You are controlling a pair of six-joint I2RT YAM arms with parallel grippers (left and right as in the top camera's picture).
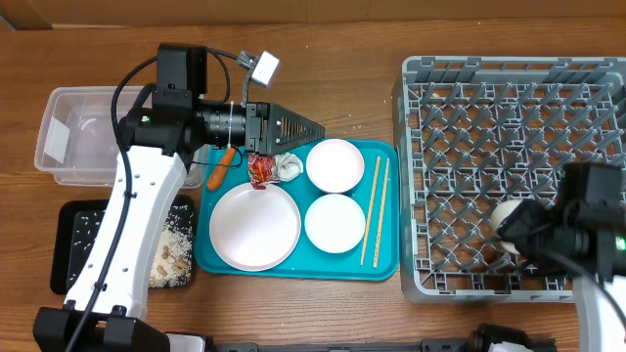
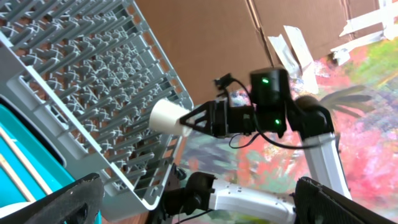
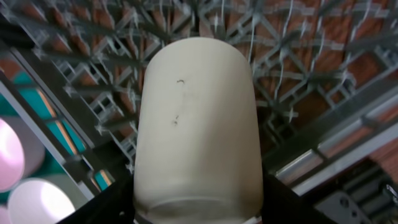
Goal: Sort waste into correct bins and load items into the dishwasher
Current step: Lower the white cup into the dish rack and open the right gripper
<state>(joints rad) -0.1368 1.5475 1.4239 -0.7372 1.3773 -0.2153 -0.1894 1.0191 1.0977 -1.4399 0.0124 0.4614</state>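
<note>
Right wrist view is filled by a cream-white cup (image 3: 196,124), clamped at its near end between the right jaws, which press on opposite sides of its round wall at the bottom of the frame. Its long axis runs straight away from the wrist, and the far end, rounded and apparently closed, points at the lattice floor of the dish rack (image 1: 509,117). Overhead puts the cup in the rack's lower right part, hanging nearly upright with its free end toward the rack floor; whether it touches the pegs I cannot tell. It looks stiff, smooth and fairly light, probably chippable if it is ceramic, so the curved wall could slip in a loose pinch. Gripping across the wall near one end, as now, seems sound and leaves the free end clear to settle between pegs. Left jaws stand wide apart and empty near the upper edge of the teal tray (image 1: 386,264), close to the red wrapper (image 1: 260,171) and tissue ball (image 1: 290,166).
</note>
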